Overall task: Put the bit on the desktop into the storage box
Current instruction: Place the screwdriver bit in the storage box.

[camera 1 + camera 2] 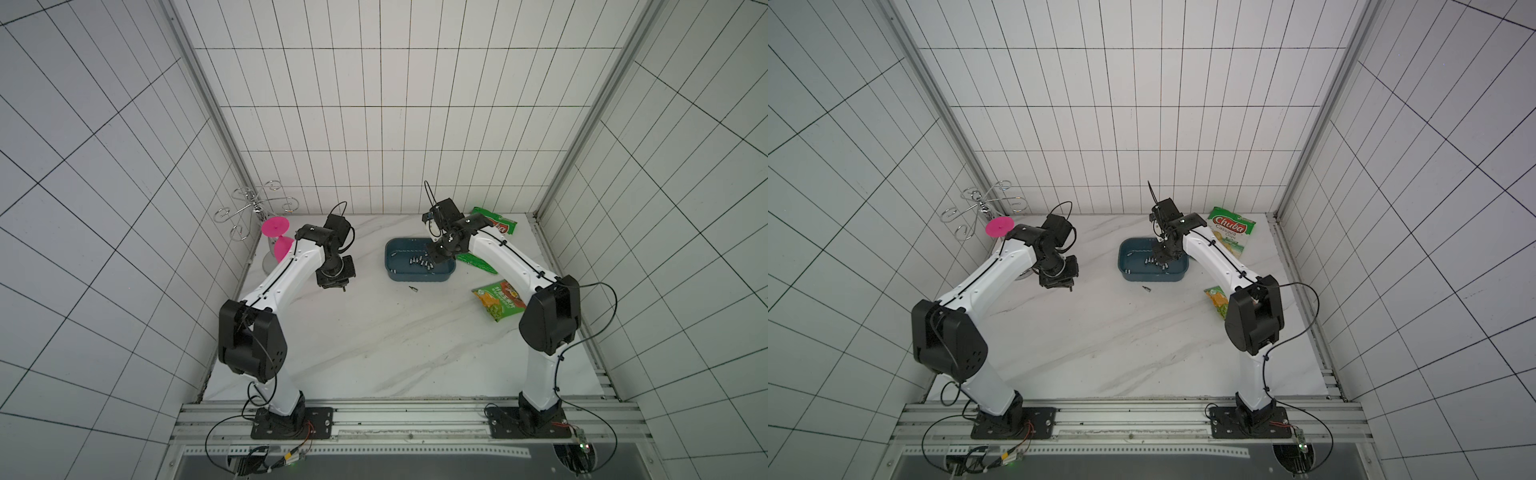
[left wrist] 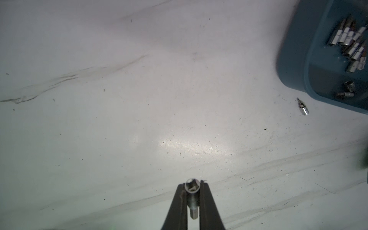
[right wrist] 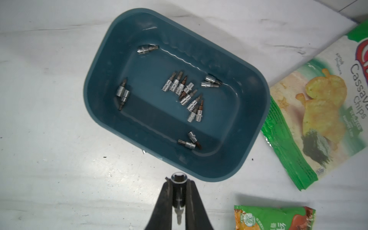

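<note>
Seeing a cassava chips bag (image 1: 1232,235) and another snack bag (image 1: 498,300) lying flat — plus a pink goblet (image 1: 275,227) beside a wire rack (image 1: 254,204).

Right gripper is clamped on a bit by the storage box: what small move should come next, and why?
Probably nudge the right gripper a little toward the middle of the storage box before releasing. In the right wrist view its bit sits at the box's rim, not clearly over the floor where the other bits lie.
</note>
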